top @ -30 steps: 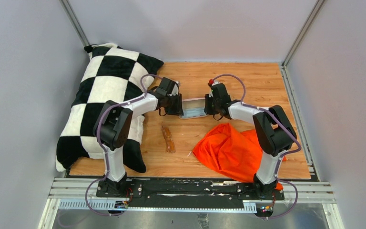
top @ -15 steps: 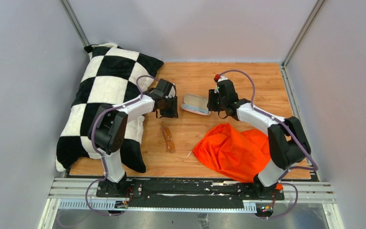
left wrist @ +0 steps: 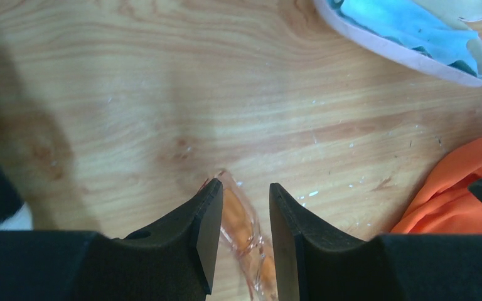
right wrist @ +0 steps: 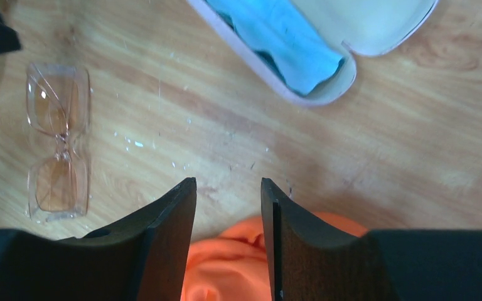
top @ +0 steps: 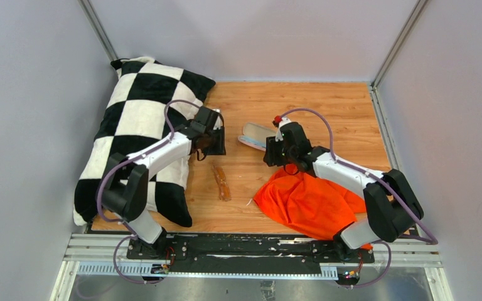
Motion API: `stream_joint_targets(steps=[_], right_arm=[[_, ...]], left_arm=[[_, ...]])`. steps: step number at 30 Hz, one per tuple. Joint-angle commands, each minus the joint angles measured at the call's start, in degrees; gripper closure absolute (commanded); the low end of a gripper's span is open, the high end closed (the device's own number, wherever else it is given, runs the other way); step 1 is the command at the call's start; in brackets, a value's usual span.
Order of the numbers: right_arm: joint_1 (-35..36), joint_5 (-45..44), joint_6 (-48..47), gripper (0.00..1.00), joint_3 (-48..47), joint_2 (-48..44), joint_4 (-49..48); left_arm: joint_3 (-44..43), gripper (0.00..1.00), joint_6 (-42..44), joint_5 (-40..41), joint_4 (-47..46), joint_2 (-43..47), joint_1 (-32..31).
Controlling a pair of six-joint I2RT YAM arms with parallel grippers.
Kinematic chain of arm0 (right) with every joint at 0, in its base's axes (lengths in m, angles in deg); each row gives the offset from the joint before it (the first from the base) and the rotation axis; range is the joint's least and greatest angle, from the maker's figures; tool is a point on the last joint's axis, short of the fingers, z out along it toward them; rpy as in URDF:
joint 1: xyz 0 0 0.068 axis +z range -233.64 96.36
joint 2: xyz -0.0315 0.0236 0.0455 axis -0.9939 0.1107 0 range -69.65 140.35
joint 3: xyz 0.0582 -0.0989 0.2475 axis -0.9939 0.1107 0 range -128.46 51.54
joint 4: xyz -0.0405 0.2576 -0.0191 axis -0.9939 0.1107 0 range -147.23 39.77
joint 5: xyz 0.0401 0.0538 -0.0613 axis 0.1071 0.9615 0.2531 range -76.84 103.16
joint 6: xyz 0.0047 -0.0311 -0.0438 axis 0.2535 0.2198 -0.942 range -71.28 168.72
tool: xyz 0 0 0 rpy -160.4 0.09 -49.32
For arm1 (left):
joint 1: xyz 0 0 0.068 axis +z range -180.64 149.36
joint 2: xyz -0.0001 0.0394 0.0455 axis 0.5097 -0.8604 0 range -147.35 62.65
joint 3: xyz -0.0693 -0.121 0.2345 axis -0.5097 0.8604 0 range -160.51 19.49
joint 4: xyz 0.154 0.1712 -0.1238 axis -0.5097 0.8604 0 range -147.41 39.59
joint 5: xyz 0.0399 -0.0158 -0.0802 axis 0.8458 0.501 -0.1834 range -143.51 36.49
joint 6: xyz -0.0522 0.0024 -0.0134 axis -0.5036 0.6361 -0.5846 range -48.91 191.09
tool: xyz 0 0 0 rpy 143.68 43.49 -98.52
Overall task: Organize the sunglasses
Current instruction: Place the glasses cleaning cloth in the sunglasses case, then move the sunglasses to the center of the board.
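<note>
Table [top: 326, 100] of pale wood carries everything. Its left side is covered by a black-and-white checked pillow [top: 138, 119]. An orange cloth [top: 307, 200] lies crumpled at the near right, under the right arm's forearm.

Between the two wrists, toward the far side, a pale pink case [top: 254, 135] lies open. A light blue cloth [right wrist: 289, 37] is tucked inside one half.

The sunglasses [top: 221, 182] lie folded on bare wood, nearer the arm bases than the case and well apart from it. They sit between the pillow's edge and the orange cloth, touching neither.

The left gripper [left wrist: 246, 194] hangs over the wood just beside the pillow. Its jaws stand partly spread with a clear gap. Through that gap the wrist camera sees the amber lenses down on the table, but the fingers [left wrist: 204, 219] close on nothing.

The right gripper [right wrist: 228, 188] hovers near the case's right end, above the edge of the orange cloth. Its jaws are likewise parted about as far, and nothing sits between them. In its wrist view the case lies ahead and the sunglasses off to the left, both untouched.
</note>
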Motion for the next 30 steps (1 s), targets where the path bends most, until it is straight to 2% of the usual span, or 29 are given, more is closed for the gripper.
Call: stream_joint_targets(steps=[1,5,9,11,12,15,21,26,30], right_arm=[[3.47,2.36,0.93,0.50,2.03,-2.15,-0.02],[5.68,2.51,1.20,0.49,1.77,-0.44,-0.01],[5.84,2.96,1.73,0.49,1.32,1.65,-2.41],[5.86,3.16,0.64,0.49,0.12,2.83,-1.98],[5.84,2.74,-0.26,0.49,-0.85,3.45,-1.06],[5.82,1.86,-2.70,0.49,-3.08,4.16,1.43],[5.66,0.99,-3.08,0.49,-3.89,4.79,1.81],[5.37,-1.88,-4.68,0.49,-4.42,4.40,3.28],[3.76,-3.36,-5.07,0.49,-4.26,2.61,4.57]], left_arm=[[4.30,0.60,-2.56,4.98,1.85,6.46,0.39],[8.69,0.58,-5.66,3.07,2.41,10.54,0.39],[16.92,0.55,-12.09,-1.73,-5.41,13.81,0.24],[19.84,0.43,-14.16,-3.11,-7.53,14.79,-0.09],[20.39,0.32,-14.95,-2.76,-7.00,15.32,-0.94],[21.44,0.24,-16.09,-1.29,-6.86,17.39,-3.79],[25.99,0.32,-19.43,-2.17,-12.58,16.29,-4.74],[24.82,0.32,-20.64,-5.04,-14.15,11.15,-7.20],[25.52,0.31,-22.29,-6.89,-18.98,8.38,-7.39]])
